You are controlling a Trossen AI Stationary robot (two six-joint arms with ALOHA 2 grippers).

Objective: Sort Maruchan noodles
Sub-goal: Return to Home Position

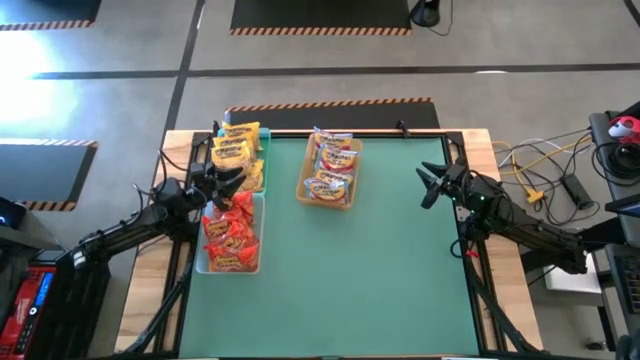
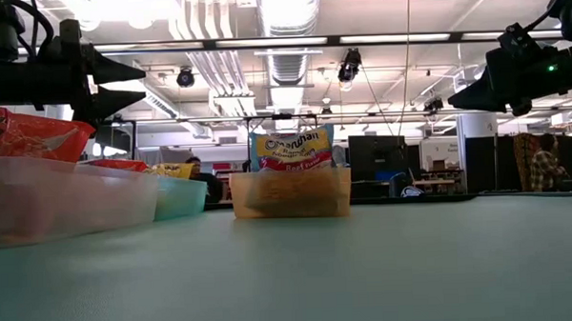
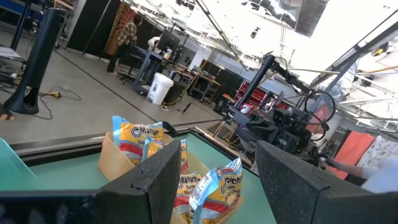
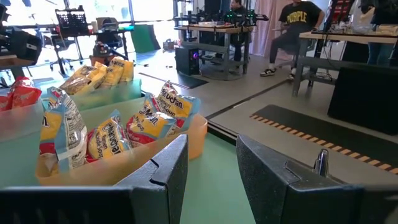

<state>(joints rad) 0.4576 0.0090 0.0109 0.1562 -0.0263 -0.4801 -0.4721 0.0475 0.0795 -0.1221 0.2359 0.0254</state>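
Left pincer [image 1: 228, 183] held above worktop [image 1: 380, 280], fingers apart, nothing clamped. Right pincer [image 1: 432, 185] likewise apart, empty.

Maruchan noodles seen in three lots:
- yellow packets [image 1: 238, 150] in teal tray [image 2: 178, 198], under left pincer
- red packets [image 1: 230, 238] in clear tray [image 2: 68, 201], also under left pincer
- blue-and-orange packets [image 1: 330, 165] in tan tray [image 2: 292, 194], between pincers, nearer left one

Low view: teal tray mostly hidden behind clear tray; standing packet [image 2: 290, 146] cut off below by tan wall. "Maruchan" read on it; smaller print illegible.
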